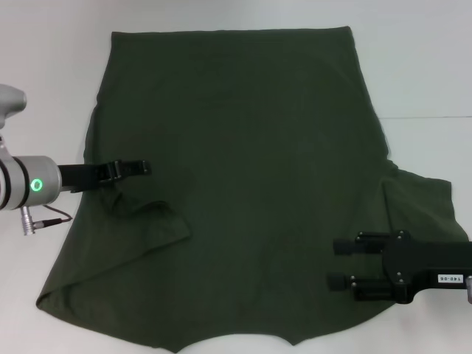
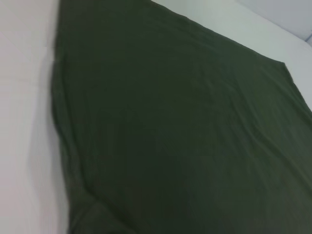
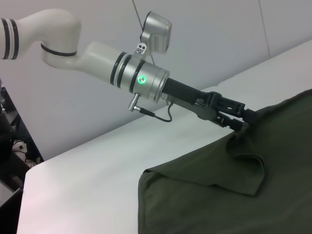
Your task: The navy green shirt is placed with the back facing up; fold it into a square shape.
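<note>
The navy green shirt [image 1: 243, 140] lies spread on the white table with its plain side up, and it fills the left wrist view [image 2: 170, 122]. My left gripper [image 1: 146, 168] reaches in over the shirt's left edge and is open. The right wrist view shows the cloth [image 3: 243, 195] drawn up to this left gripper [image 3: 243, 122]. Just below it the left sleeve [image 1: 158, 221] is folded inward in a loose flap. My right gripper [image 1: 338, 263] hovers open over the shirt's lower right part, with nothing between its fingers.
The white table [image 1: 44, 74] shows bare around the shirt on the left, far and right sides. The right sleeve [image 1: 424, 199] sticks out flat towards the right edge. The left arm's cable [image 1: 51, 215] hangs by its wrist.
</note>
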Action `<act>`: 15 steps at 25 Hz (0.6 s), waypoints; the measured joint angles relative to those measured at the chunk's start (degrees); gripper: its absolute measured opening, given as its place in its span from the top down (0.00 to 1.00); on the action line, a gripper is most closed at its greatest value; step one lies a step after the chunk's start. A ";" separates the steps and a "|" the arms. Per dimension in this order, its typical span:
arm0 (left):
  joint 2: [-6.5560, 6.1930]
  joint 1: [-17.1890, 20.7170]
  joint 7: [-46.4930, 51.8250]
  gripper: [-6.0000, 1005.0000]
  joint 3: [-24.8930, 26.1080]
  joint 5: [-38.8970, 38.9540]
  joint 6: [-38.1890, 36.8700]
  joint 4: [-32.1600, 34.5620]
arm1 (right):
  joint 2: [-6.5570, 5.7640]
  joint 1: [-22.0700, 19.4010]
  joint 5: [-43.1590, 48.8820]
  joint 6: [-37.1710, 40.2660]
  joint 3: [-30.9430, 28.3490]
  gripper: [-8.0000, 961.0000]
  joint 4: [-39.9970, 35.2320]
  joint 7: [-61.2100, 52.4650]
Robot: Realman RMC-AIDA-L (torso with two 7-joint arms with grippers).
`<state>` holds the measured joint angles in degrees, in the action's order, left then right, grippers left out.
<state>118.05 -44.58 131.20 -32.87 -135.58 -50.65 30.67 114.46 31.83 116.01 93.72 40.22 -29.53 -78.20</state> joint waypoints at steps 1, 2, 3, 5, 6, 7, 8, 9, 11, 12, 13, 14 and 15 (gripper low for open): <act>-0.10 0.20 0.27 0.06 0.13 -0.10 -0.01 0.00 | -0.03 -0.03 0.00 0.00 -0.02 0.21 0.00 -0.07; -0.18 0.37 0.51 0.06 0.21 -0.15 -0.12 0.08 | -0.05 -0.03 0.00 0.00 -0.02 0.21 0.00 -0.11; -0.29 0.61 0.85 0.06 0.27 -0.22 -0.30 0.18 | -0.05 -0.03 0.00 0.01 -0.03 0.21 0.00 -0.16; -0.46 0.93 1.49 0.06 0.32 -0.35 -0.79 0.35 | -0.05 0.04 0.00 0.01 -0.05 0.21 0.00 -0.31; -0.57 1.17 1.95 0.06 0.33 -0.53 -1.29 0.45 | -0.05 0.04 0.00 0.01 -0.05 0.21 0.00 -0.31; -0.70 1.42 2.63 0.06 0.32 -1.08 -1.70 0.59 | -0.05 0.09 0.00 0.01 -0.06 0.21 0.00 -0.34; -0.75 1.49 2.95 0.06 0.32 -1.48 -1.80 0.61 | -0.05 0.13 0.00 0.02 -0.06 0.21 0.00 -0.35; -0.79 1.53 3.32 0.06 0.33 -1.90 -1.89 0.62 | -0.06 0.17 0.00 0.03 -0.06 0.21 0.00 -0.35; -0.92 1.67 4.55 0.06 0.43 -3.53 -2.38 0.67 | -0.10 0.22 0.00 0.03 -0.06 0.21 0.00 -0.36; -0.93 1.68 4.83 0.06 0.44 -3.91 -2.72 0.68 | -0.10 0.24 0.00 0.04 -0.06 0.21 0.00 -0.35; -0.93 1.70 5.13 0.06 0.46 -4.26 -3.11 0.68 | -0.11 0.24 0.00 0.04 -0.06 0.21 0.00 -0.34; -0.94 1.70 5.47 0.06 0.46 -4.57 -3.62 0.69 | -0.11 0.25 0.00 0.01 -0.06 0.21 0.00 -0.28; -0.94 1.70 5.68 0.06 0.42 -4.72 -3.96 0.70 | -0.12 0.27 0.00 -0.01 -0.06 0.21 0.00 -0.21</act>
<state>117.11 -42.88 136.88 -32.45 -140.30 -54.61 31.37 114.34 32.10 116.01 93.71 40.16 -29.53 -78.41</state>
